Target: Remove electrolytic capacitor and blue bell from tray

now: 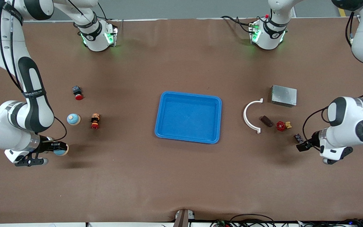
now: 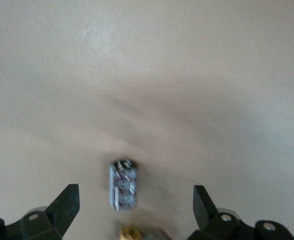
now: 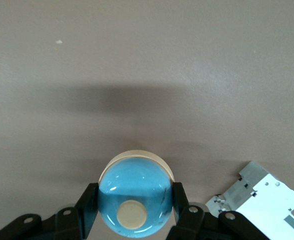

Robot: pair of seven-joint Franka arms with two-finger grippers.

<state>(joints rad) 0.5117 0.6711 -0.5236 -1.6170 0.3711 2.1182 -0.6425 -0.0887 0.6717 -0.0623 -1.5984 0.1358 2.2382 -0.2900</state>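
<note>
Brown paper covers the tabletop (image 1: 181,176), and a blue tray (image 1: 189,117) sits in the middle with nothing in it. At the right arm's end, the right claw (image 1: 62,148) is pinched on a blue bell (image 1: 61,152); the right wrist view shows the fingers (image 3: 89,205) pressed against the blue dome with its cream button facing the camera, and the bell's lower edge is just inside the frame. A white breaker-like block (image 3: 259,197) lies just beside it in that view, but in the front view it is hidden under the arm. A second blue bell (image 1: 73,119) stands on the tabletop farther from the front camera, with a small figurine-like part (image 1: 95,121) beside it and a red push-button (image 1: 77,92) farther still.

At the left arm's end, the left claw (image 1: 302,145) is spread wide, its fingertips (image 2: 66,202) well apart on either side of the capacitor (image 2: 123,184), touching neither. The capacitor is blurred, but it rests on the tabletop. In the front view it shows as a small dark piece (image 1: 298,137) just beside the claw. Near it lie a red valve handle (image 1: 281,126), a brown block (image 1: 266,121), a white curved clip (image 1: 251,115) and a grey metal box (image 1: 283,96).
</note>
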